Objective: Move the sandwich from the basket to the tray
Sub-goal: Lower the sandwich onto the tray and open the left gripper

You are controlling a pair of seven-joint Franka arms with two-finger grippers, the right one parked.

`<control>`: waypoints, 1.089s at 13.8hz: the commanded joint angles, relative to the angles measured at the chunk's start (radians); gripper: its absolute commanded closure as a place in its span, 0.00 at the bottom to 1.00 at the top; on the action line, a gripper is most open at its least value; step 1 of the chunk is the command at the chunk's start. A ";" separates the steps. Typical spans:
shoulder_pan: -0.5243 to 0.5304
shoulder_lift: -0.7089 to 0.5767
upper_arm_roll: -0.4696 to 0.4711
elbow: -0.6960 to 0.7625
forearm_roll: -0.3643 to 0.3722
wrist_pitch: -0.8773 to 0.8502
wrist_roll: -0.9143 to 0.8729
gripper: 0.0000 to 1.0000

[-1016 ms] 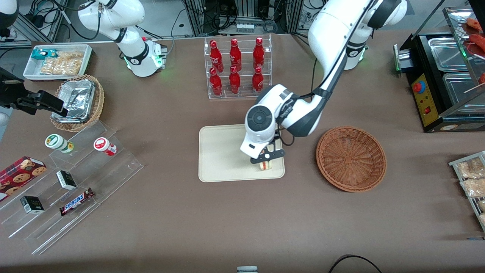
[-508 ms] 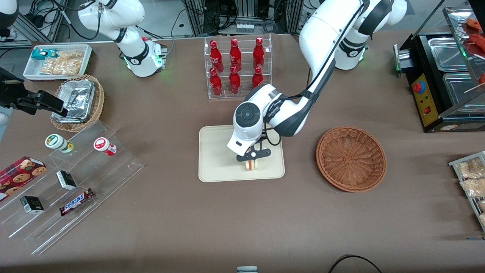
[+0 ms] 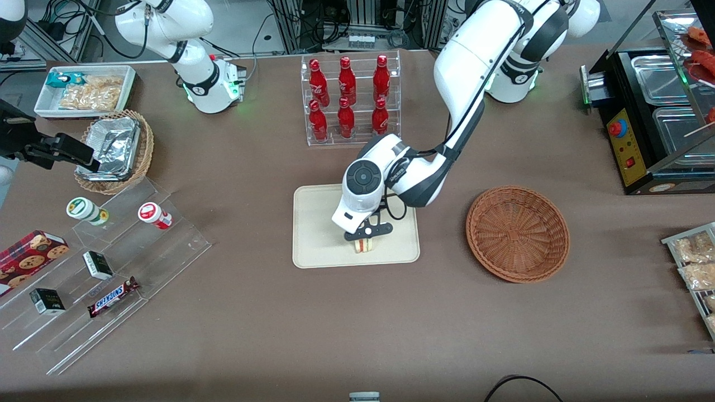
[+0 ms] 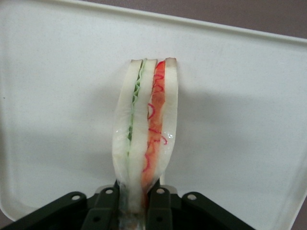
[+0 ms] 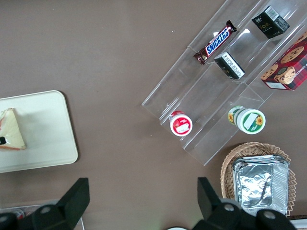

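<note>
Claw: the claw (image 3: 366, 235) hangs over the tray, its fingers (image 4: 106, 203) pinched close on the sandwich, one against each bread face.
Grip point: the fingers clamp one end of the wedge; the rest sticks out free of the claw.
Sandwich: the sandwich (image 4: 145, 127) is over the tray (image 3: 318, 223), inside its rim; whether it touches the tray floor cannot be told.
Sandwich look: three pale white bread slices, a thin green layer in one gap, a red-orange layer with red shreds in the other, the cut side glossy.
Sandwich axis: in the left wrist view its long axis runs straight out from the claw, and the cut side with the filling faces the camera; the slices bow slightly near the fingers.
Basket: the round reddish-brown basket (image 3: 518, 233) sits on the surface (image 3: 357, 324) beside the tray, toward the working arm's end, apart from it.
</note>
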 commanded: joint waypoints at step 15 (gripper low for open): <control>0.045 -0.271 0.056 0.032 0.002 -0.362 0.008 0.00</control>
